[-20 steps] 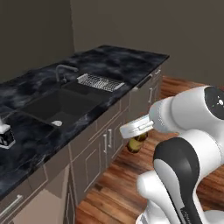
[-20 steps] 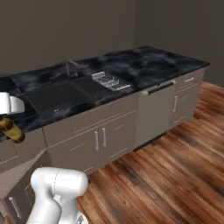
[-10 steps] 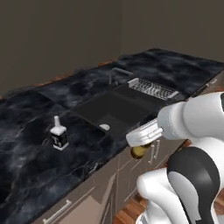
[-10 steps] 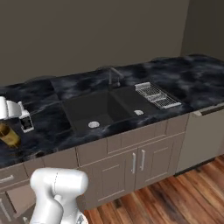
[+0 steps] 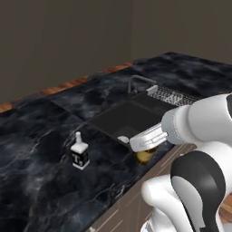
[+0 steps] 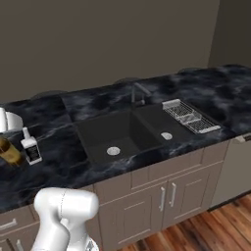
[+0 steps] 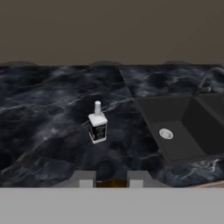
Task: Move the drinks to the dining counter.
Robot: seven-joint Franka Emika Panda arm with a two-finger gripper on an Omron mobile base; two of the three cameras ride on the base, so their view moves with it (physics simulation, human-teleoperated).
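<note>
The one thing here that carries any marking is the squat white bottle (image 5: 80, 155) standing on the dining counter (image 5: 41, 131). Its front has a black label (image 7: 99, 131) with some pale marks on it, but they are too small and soft to make out as letters from where I look, whether from the left, from the right (image 6: 31, 147) or along the hand. The amber beer bottle (image 6: 10, 151) shows no lettering I can read. Nothing else around, not the sink (image 6: 122, 132) nor the cabinet fronts (image 6: 162, 193), bears any text, number or sign.
</note>
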